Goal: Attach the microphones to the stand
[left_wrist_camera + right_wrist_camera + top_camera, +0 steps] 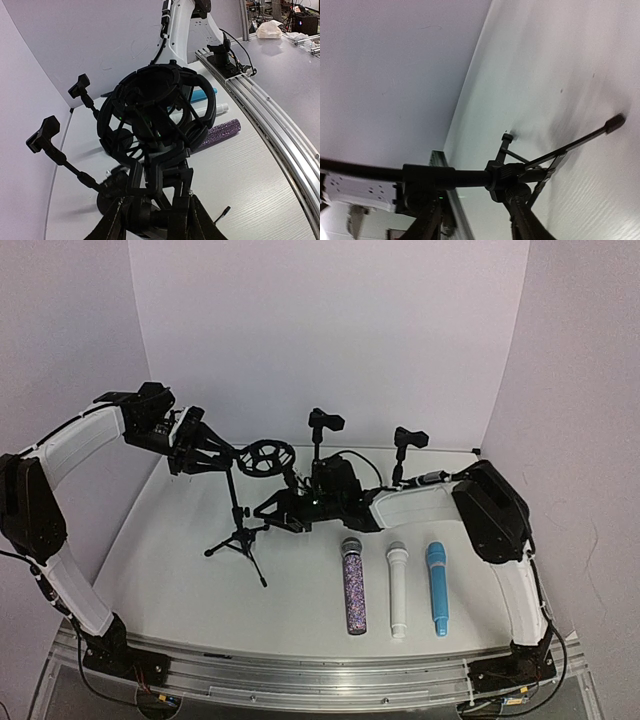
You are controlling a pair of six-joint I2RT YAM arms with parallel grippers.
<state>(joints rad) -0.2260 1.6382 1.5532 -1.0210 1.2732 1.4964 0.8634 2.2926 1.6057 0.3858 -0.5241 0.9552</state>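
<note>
White desk point(170, 580) boxed in by plain pale walls. Step in hand looks like setting up the stand, with no mic mounted yet. Left jaws pinch the lower bracket of the round black cage-style shock mount point(155, 110) that tops the small black tripod stand point(238, 532), and the ring sits just ahead of them. Right jaws are spread, fingertips just short of the tripod's pole, beside its knob. Purple-glitter microphone with silver mesh head point(354, 586), all-white microphone point(397, 590) and light-blue microphone point(437, 588) lie flat side by side, well apart from both jaws, back toward the right arm's base. The purple one is nearest the right jaws. Next move, my read: right jaws close on the stand's pole while left jaws steady the mount; the mic axis must line up with the ring. In the way: tripod legs beneath the right jaws, the right forearm point(410, 508) low across the desk, and just behind it two more black stands, each with one upright clip holder point(325, 424).
</note>
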